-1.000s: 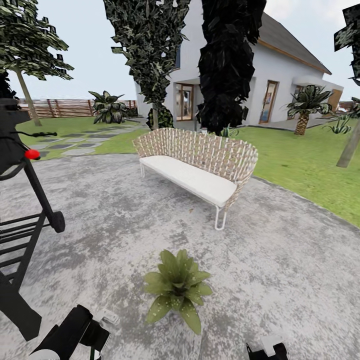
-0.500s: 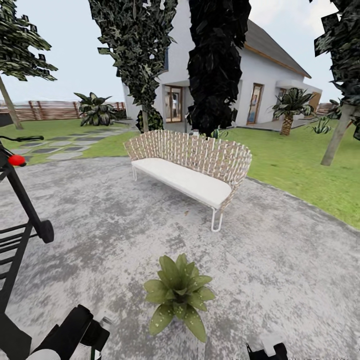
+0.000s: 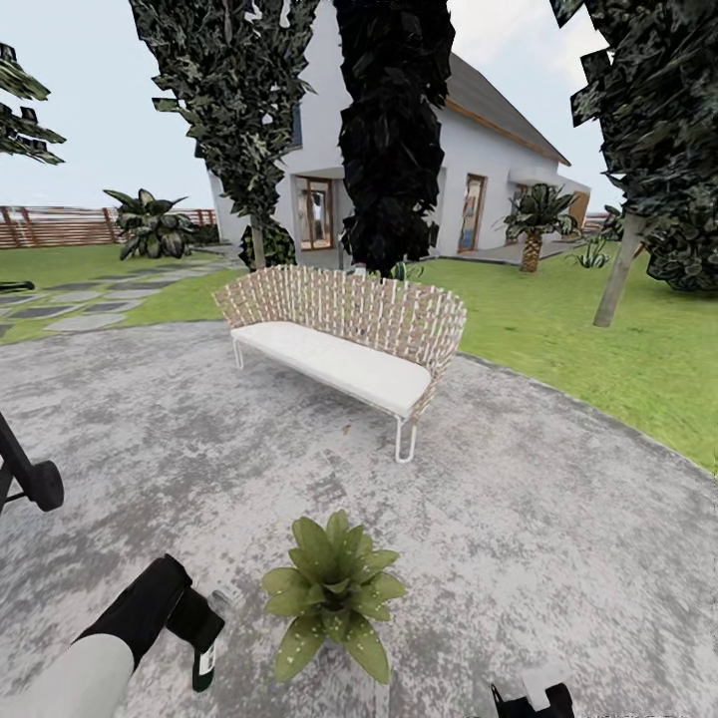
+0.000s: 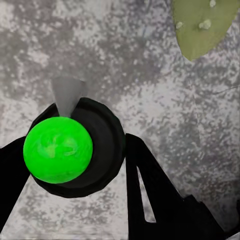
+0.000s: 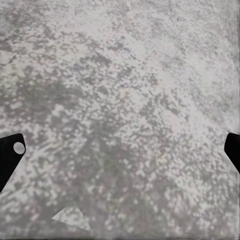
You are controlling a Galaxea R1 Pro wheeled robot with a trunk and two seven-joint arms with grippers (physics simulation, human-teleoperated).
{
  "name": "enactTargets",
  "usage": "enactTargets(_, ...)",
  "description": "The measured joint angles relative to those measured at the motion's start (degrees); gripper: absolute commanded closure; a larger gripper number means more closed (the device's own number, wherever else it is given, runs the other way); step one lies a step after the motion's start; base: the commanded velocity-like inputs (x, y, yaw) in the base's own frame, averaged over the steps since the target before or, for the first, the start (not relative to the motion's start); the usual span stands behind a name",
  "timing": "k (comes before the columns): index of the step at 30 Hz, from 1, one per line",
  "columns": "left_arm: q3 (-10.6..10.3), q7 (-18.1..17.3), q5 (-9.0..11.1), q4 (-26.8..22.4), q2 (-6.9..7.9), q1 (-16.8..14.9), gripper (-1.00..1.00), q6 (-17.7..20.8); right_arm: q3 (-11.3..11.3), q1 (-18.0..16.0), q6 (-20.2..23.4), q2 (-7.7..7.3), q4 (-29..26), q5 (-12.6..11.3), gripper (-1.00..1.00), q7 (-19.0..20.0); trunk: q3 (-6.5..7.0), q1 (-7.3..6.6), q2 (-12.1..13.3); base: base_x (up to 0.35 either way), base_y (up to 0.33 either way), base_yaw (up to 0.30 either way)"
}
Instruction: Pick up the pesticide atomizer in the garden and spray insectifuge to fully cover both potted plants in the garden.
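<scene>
— Pesticide atomizer [image 3: 205, 660], where is it?

— In the left gripper [image 3: 199, 638], low at the left of the head view. The dark fingers are clamped on the slim bottle, which hangs over the rough grey paving [image 3: 558, 519] just beside the potted plant [image 3: 329, 593]. In the left wrist view the bottle [image 4: 75, 147] is seen end-on, a dark round body with a bright green ball on it, held between the black fingers [image 4: 150, 195].

— And the plant itself?

— A low rosette of pointed green leaves, standing on the paving in front of the robot. One leaf [image 4: 202, 25] with pale specks shows at the edge of the left wrist view, apart from the bottle.

— The right gripper?

— In the right wrist view its black fingertips [image 5: 10, 157] sit at opposite edges of the picture, spread wide with nothing between them but speckled grey paving [image 5: 120, 115]. A bit of that arm [image 3: 529, 698] shows at the bottom of the head view.

— What else is around?

— A woven bench [image 3: 344, 334] with a white seat stands farther back on the paving. Behind it are tall dark trees [image 3: 394, 130], a white house [image 3: 479, 179], green lawn [image 3: 598, 329], grey stepping stones [image 3: 85, 304] and a wooden slat fence [image 3: 55, 226]. A black frame part [image 3: 30, 479] juts in at the left edge.
</scene>
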Motion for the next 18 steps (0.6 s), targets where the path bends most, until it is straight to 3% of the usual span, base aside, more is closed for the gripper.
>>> enactTargets(1, -0.02, -0.91, -2.33, -0.01, -0.01, -0.27, 1.0, 1.22, 0.0, 0.0, 0.0, 0.0, 0.0, 0.0, -1.0, -0.02, 0.04, 0.0, 0.0, 0.0, 0.0, -0.085)
enactTargets(4, -0.08, -2.53, -4.54, -0.09, -0.09, -0.49, 1.0, 2.8, 0.0, -0.01, 0.0, 0.0, 0.0, 0.0, -1.0, -0.03, 0.09, 0.0, 0.0, 0.0, 0.0, -0.03)
enactTargets(13, -0.33, -3.07, -5.76, 0.15, -0.34, 0.09, 1.0, 3.22, -0.05, -0.01, -0.08, -0.11, 0.0, 0.09, -1.0, -0.06, 0.1, 0.0, 0.0, 0.003, 0.001, -0.002)
enactTargets(18, -0.37, -3.08, -5.96, 0.43, -0.43, 0.23, 1.0, 3.25, -0.16, -0.01, -0.09, -0.23, -0.1, 0.02, -1.0, -0.19, 0.11, -0.02, 0.0, 0.203, 0.158, -0.021)
